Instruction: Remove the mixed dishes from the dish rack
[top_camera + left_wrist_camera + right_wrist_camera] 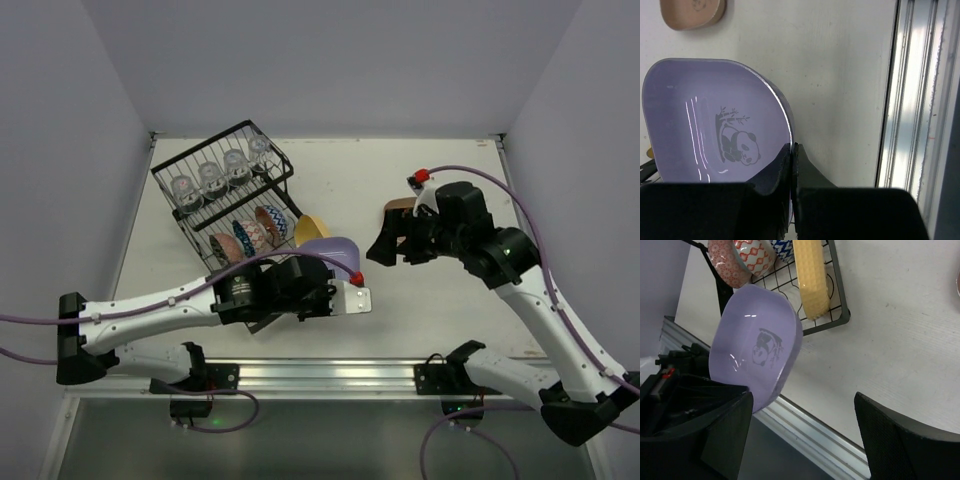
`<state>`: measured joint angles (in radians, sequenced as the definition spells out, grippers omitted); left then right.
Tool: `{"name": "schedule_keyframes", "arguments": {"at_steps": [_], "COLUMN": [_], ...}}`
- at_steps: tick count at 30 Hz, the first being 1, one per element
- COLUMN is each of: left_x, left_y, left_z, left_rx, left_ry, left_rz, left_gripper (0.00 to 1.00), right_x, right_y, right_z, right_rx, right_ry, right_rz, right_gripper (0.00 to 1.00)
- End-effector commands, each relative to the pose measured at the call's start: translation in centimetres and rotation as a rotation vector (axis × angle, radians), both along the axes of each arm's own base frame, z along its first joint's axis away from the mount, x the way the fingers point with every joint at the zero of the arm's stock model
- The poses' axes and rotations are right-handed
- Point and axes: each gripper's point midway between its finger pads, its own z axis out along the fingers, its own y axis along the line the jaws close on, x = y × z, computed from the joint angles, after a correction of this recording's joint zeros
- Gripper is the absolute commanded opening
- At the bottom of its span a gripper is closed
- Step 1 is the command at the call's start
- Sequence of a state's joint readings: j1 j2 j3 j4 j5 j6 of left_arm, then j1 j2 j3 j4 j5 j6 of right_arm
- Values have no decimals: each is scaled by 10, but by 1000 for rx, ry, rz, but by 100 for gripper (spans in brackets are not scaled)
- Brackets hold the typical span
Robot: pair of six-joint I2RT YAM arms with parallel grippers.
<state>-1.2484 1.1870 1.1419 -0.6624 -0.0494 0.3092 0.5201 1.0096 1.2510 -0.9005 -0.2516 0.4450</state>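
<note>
My left gripper [792, 148] is shut on the rim of a purple plate [715, 125] with a panda print, holding it tilted above the table just right of the dish rack [222, 190]. In the top view that gripper [342, 274] sits over the lower part of the purple plate [333, 251]. The rack holds clear glass cups [220, 172], patterned bowls [250, 238] and a yellow plate [811, 280] on edge. My right gripper [802, 412] is open and empty, facing the purple plate [757, 347] from the right. A tan plate [692, 11] lies on the table, partly under the right arm.
The aluminium rail [910, 100] along the table's near edge runs close below the held plate. Pink [725, 262] and red-patterned [755, 254] bowls stand in the rack's tray section beside the yellow plate. Grey walls close in the table on three sides.
</note>
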Motion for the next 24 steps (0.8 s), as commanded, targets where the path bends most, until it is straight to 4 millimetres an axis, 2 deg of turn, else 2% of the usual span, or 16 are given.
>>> {"name": "schedule_keyframes", "arguments": {"at_steps": [1, 4, 6, 11, 17, 22, 23, 24], "left_x": [0, -2, -1, 5, 16, 18, 19, 20], "left_y": [-2, -12, -16, -22, -25, -25, -24, -25], "left_z": [1, -1, -5, -3, -1, 1, 2, 4], "left_rx": [70, 72, 87, 80, 77, 55, 54, 47], "left_ry": [-71, -70, -80, -112, -156, -170, -177, -181], "left_rz": [-57, -74, -67, -36, 26, 36, 41, 46], "left_gripper": [0, 0, 0, 0, 0, 0, 0, 0], "right_x": [1, 1, 2, 9, 12, 14, 15, 16], "right_y": [9, 22, 30, 37, 48, 52, 52, 53], "right_z": [2, -10, -18, -35, -53, -60, -61, -61], "right_rx": [-14, -41, -68, -93, -100, -93, -96, -96], "right_ry": [3, 34, 46, 69, 107, 114, 116, 115], "right_rz": [13, 36, 40, 5, -4, -10, -13, -14], "right_gripper": [82, 79, 70, 64, 39, 30, 22, 19]}}
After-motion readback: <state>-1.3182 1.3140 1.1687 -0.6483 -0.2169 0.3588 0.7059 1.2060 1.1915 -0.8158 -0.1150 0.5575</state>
